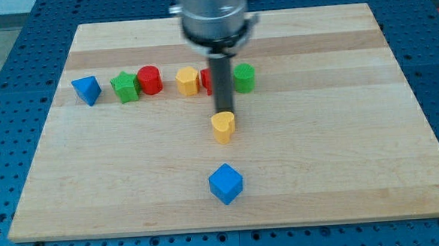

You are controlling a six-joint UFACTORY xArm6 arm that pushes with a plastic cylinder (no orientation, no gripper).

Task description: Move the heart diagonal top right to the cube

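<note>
A yellow heart (pixel 223 126) lies near the board's middle. A blue cube (pixel 226 184) sits below it, toward the view's bottom. My tip (pixel 225 112) stands just above the heart's top edge, touching or nearly touching it. The rod rises straight up to the arm's grey metal body (pixel 212 18) at the view's top.
A row of blocks lies across the upper board: a blue triangle (pixel 87 90), a green star (pixel 126 86), a red cylinder (pixel 150 79), a yellow block (pixel 188 81), a red block (pixel 208 80) partly hidden by the rod, and a green cylinder (pixel 244 77). The wooden board (pixel 355 131) rests on a blue perforated table.
</note>
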